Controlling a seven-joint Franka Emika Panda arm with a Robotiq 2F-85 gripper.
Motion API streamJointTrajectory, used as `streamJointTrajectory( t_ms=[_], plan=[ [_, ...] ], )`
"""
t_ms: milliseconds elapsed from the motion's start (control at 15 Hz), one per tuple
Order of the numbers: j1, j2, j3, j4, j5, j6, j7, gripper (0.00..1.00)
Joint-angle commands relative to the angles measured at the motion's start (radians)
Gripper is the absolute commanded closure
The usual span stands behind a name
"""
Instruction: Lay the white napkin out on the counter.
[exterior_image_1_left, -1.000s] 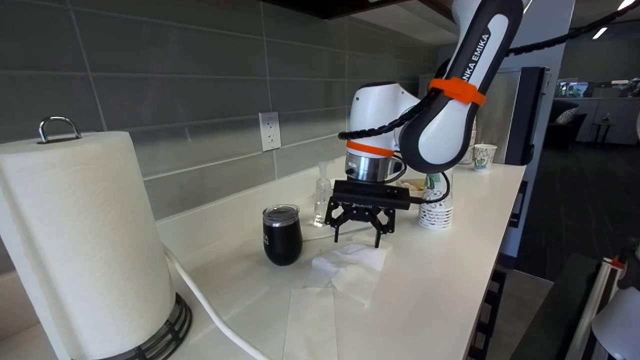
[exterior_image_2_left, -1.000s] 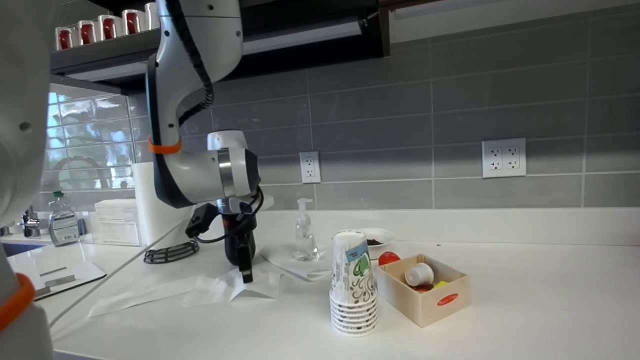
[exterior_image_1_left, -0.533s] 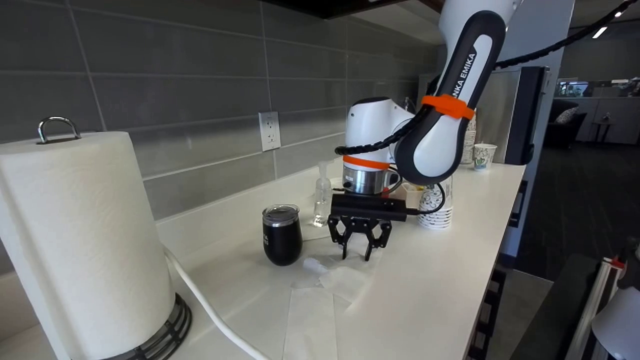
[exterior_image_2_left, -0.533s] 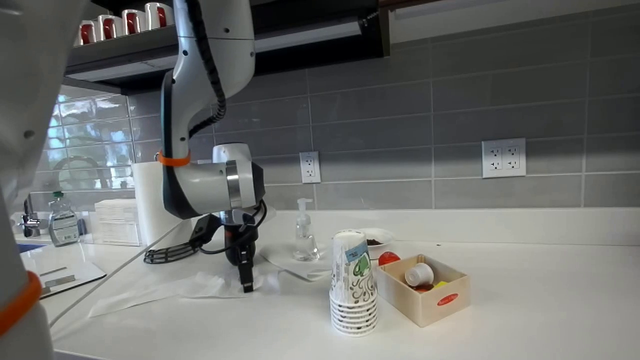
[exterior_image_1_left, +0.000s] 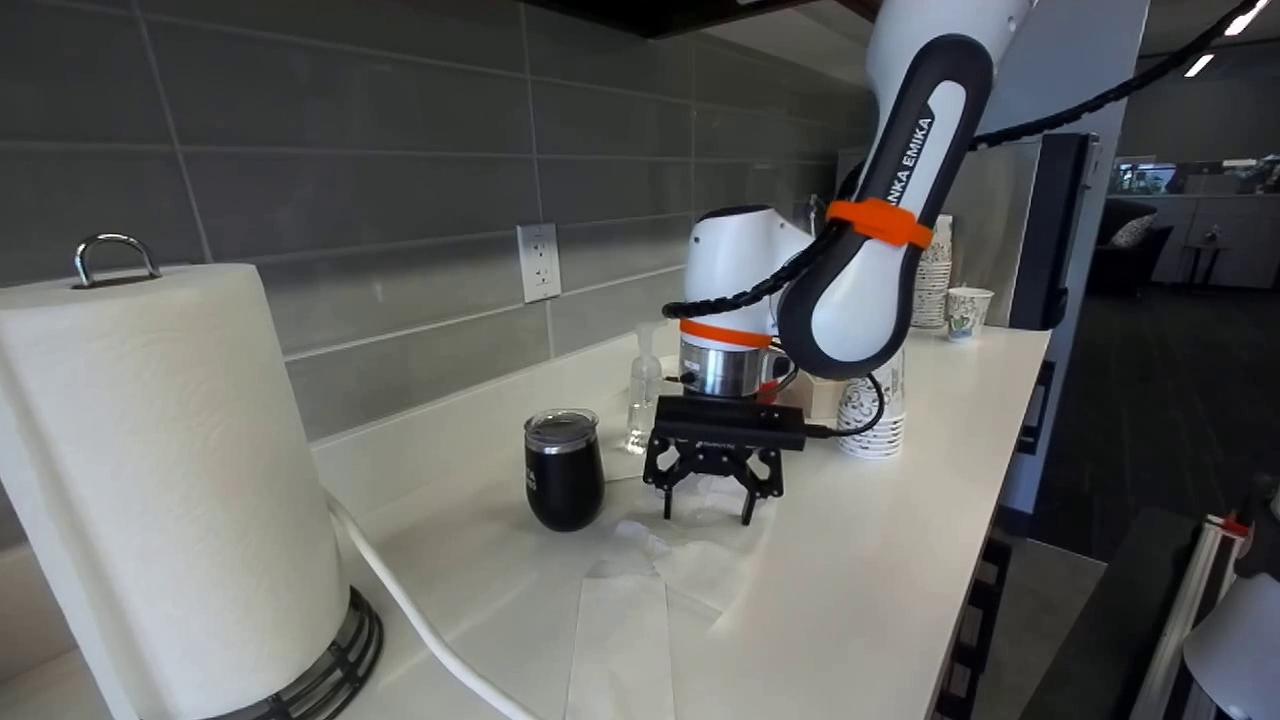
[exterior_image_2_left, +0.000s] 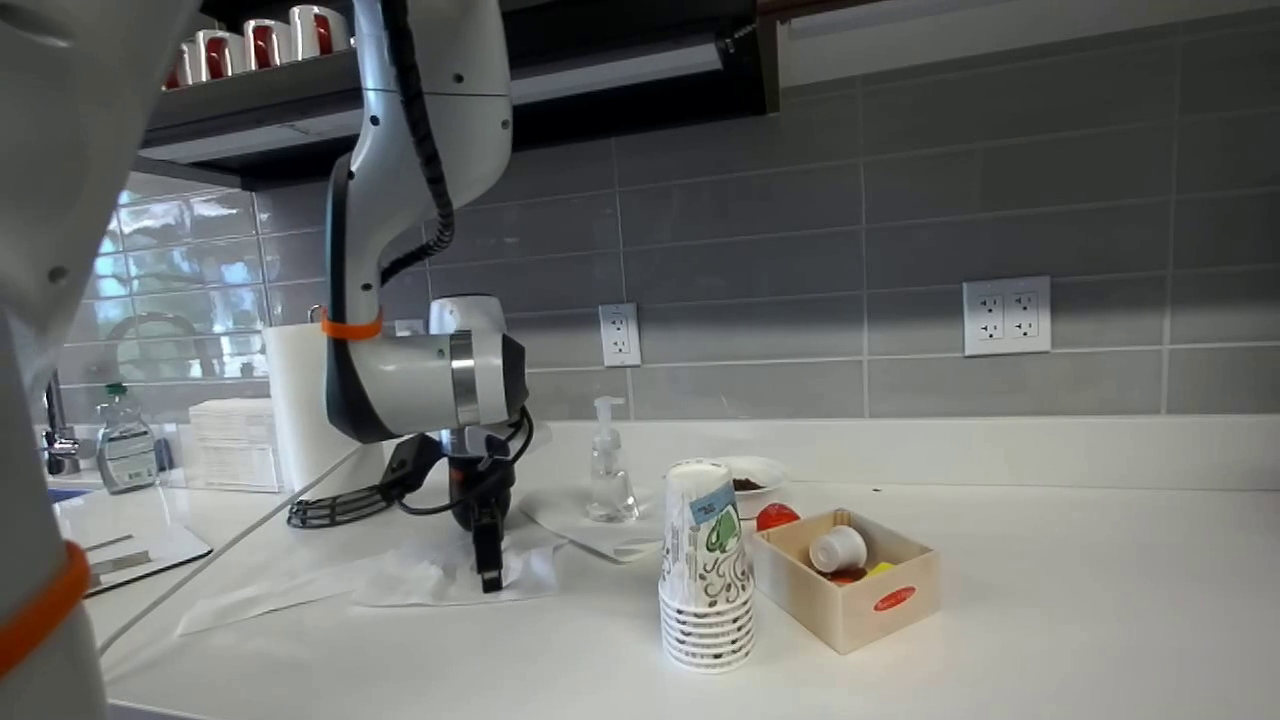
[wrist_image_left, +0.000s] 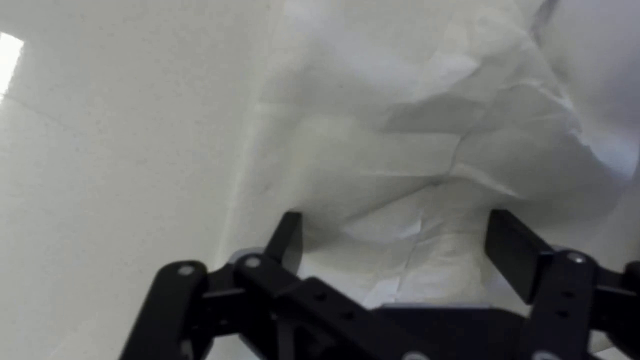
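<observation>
The white napkin (exterior_image_1_left: 705, 575) lies creased on the off-white counter (exterior_image_1_left: 830, 610), beside the black mug. It also shows in an exterior view (exterior_image_2_left: 430, 585), mostly low, with raised folds round the fingers. In the wrist view the napkin (wrist_image_left: 350, 145) fills the middle, with wrinkles between the fingers and bare counter (wrist_image_left: 115, 160) at left. My gripper (exterior_image_1_left: 707, 518) points down with its fingers apart, low over the far part of the napkin. In the wrist view the gripper (wrist_image_left: 397, 215) has only napkin surface below and between its fingers. Whether the tips touch it, I cannot tell.
The black mug (exterior_image_1_left: 565, 480) and soap dispenser (exterior_image_1_left: 643, 400) stand close by. A flat white strip (exterior_image_1_left: 622, 650) meets the napkin. A paper towel roll (exterior_image_1_left: 180, 480), a white cord (exterior_image_1_left: 440, 630), stacked paper cups (exterior_image_2_left: 706, 560) and a wooden box (exterior_image_2_left: 870, 600) are around.
My gripper has come down onto the napkin area. Its fingers stayed about as wide apart as before. The napkin's raised folds have shifted and now lie lower.
</observation>
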Motion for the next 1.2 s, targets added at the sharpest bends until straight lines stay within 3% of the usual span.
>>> streamJointTrajectory(
  t_ms=[0,267,533,867,1133],
  plan=[
    [0.152,-0.025,-0.115,-0.031,0.279,0.043,-0.220,0.00],
    [0.267,-0.038,-0.171,-0.043,0.567,0.032,-0.437,0.00],
    [0.351,-0.106,-0.211,-0.076,0.744,0.007,-0.543,0.00],
    [0.419,-0.247,-0.255,-0.127,0.864,-0.112,-0.588,0.00],
    [0.468,-0.362,-0.305,-0.152,0.842,-0.245,-0.566,0.00]
  ],
)
